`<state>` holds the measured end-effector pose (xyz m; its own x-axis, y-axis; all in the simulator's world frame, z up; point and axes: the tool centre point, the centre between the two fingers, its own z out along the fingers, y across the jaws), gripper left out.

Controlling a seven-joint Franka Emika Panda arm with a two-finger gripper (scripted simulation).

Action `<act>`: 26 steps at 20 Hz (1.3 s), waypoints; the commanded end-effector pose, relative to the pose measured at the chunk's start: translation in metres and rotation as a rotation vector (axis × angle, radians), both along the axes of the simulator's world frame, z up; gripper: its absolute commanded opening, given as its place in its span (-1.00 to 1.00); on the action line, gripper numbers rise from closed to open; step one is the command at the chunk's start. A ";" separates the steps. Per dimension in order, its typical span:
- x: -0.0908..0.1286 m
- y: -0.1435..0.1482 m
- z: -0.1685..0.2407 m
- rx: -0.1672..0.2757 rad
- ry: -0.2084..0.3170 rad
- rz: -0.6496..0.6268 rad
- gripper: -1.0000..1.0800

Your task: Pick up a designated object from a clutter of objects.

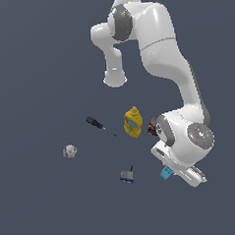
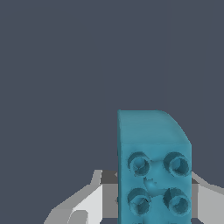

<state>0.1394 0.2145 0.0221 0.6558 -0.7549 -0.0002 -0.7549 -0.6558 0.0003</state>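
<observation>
Brick, cyan, studded point(image 2: 154, 168): the designated item. Located at the gripper point(image 1: 171, 174), below the red-blue can and slightly to its right in the exterior view; in that view only a small cyan corner shows below the white hand. In the wrist view it fills the space between the two pale fingers point(image 2: 87, 203), four round studs facing the camera, long axis running up the image.

Jaws: set either side of the brick; contact with its side faces is hidden, so whether they are clamped on it cannot be told.

Height: whether the brick sits on the grey desk point(image 1: 41, 203) or is lifted clear cannot be told.

Other items, all apart from the gripper:
- yellow mustard bottle point(image 1: 133, 122), beside the arm's forearm
- red-blue can point(image 1: 152, 127), mostly hidden behind the wrist
- black screwdriver point(image 1: 99, 125)
- white ball point(image 1: 70, 151)
- grey-blue small item with black stick point(image 1: 127, 175), nearest the brick

Assessment: brick already lies between the jaws; next move likely depends on a firm squeeze across its short width, then a straight lift.
</observation>
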 end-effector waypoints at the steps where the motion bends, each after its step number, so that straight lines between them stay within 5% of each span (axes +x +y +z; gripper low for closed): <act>1: 0.000 0.000 0.000 0.000 0.000 0.000 -1.00; 15: -0.003 0.000 0.006 0.000 0.000 0.000 -1.00; 26: -0.030 0.003 0.051 0.000 0.000 0.000 -1.00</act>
<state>0.1141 0.2163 0.0630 0.6556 -0.7551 -0.0007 -0.7551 -0.6556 0.0021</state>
